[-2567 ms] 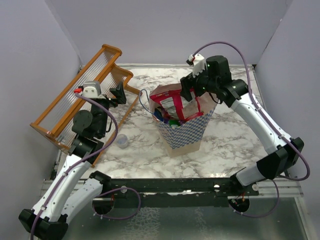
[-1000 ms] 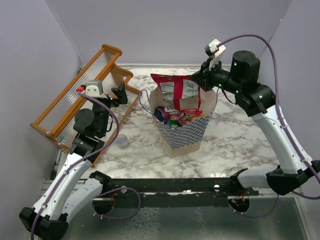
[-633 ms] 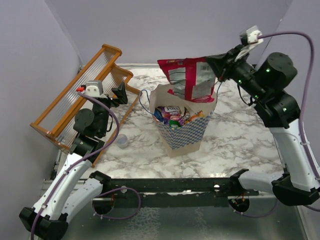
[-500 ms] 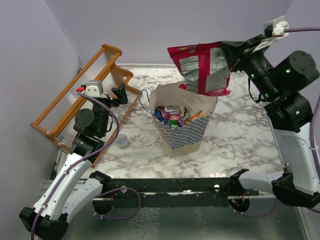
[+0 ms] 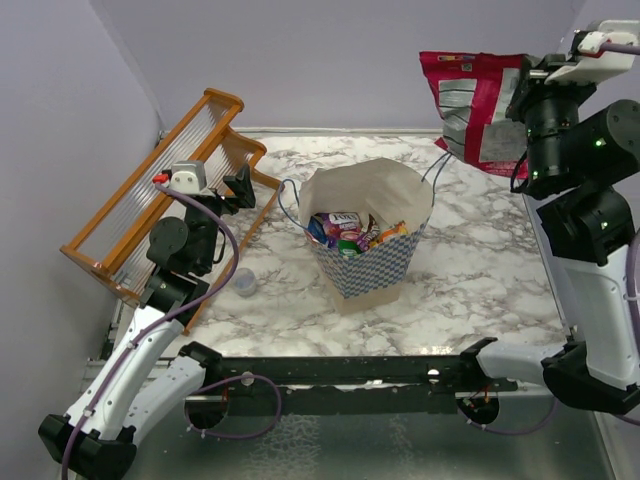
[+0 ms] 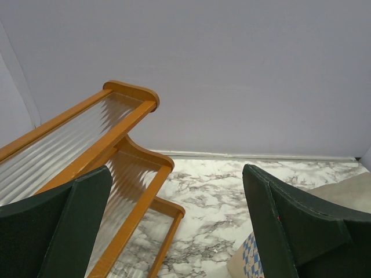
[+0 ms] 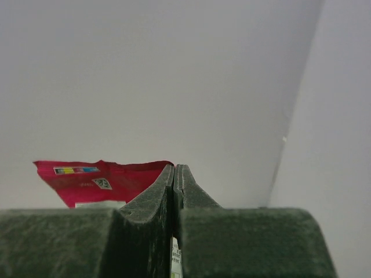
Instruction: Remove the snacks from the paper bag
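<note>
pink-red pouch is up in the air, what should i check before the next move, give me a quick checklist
1. Grip: right pincer shut on the pink-red pouch: ok.
2. Pouch clear of the paper bag rim, hanging above and right of it: ok.
3. Bag upright, mouth open: ok.
4. Bare table right of the bag for a set-down: ok.
5. Other arm: left pincer open, away from the bag: ok.
6. Firmness of the hold on the pouch's edge: cannot tell.

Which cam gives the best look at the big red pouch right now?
Top external: nearly the whole red pouch shows, held up in the air by the right arm's shut fingers. Right wrist catches only its top edge behind the fingers. Left wrist misses it.
</note>
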{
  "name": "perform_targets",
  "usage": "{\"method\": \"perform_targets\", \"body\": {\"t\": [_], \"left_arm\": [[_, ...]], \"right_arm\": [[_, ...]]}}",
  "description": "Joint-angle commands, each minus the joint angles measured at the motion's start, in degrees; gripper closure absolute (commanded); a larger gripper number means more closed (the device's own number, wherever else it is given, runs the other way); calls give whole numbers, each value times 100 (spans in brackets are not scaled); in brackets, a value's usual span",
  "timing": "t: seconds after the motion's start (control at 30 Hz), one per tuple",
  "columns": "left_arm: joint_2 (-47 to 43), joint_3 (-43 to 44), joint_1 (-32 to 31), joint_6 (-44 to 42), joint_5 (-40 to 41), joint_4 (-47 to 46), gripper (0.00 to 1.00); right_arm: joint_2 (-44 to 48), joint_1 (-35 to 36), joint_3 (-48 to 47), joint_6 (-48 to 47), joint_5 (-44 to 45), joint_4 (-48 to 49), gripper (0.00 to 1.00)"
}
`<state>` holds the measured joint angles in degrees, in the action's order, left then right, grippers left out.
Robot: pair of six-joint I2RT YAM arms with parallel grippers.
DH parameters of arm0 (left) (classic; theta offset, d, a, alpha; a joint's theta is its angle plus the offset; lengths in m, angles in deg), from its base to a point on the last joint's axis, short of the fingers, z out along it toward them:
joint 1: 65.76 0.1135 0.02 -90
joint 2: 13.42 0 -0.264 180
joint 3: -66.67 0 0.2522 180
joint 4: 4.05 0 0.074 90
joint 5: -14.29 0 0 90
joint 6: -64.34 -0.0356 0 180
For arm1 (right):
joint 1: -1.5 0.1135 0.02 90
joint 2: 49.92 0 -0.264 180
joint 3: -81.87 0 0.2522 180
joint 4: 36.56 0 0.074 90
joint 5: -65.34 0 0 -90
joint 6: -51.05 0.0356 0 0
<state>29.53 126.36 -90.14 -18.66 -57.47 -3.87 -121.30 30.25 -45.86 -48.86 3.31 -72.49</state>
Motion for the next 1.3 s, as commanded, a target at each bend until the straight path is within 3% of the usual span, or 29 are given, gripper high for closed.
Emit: {"method": "perform_targets", "body": {"t": [0.0, 0.47, 0.8, 1.17, 1.27], "left_arm": [[-59, 21, -10, 81, -119, -31, 1], [18, 21, -42, 163, -239, -29, 1], [99, -36, -67, 162, -207, -82, 1], [262, -83, -176, 143, -197, -137, 1], [266, -90, -194, 144, -191, -136, 1]], "right_arm": [[688, -19, 827, -546, 1240, 428, 99], [1932, -17, 2809, 189, 1898, -838, 99], [1192, -103, 4219, 705, 1946, 211, 99], [749, -934, 5121, 1631, 572, 632, 99], [562, -1513, 5235, 1964, -480, 814, 99]]}}
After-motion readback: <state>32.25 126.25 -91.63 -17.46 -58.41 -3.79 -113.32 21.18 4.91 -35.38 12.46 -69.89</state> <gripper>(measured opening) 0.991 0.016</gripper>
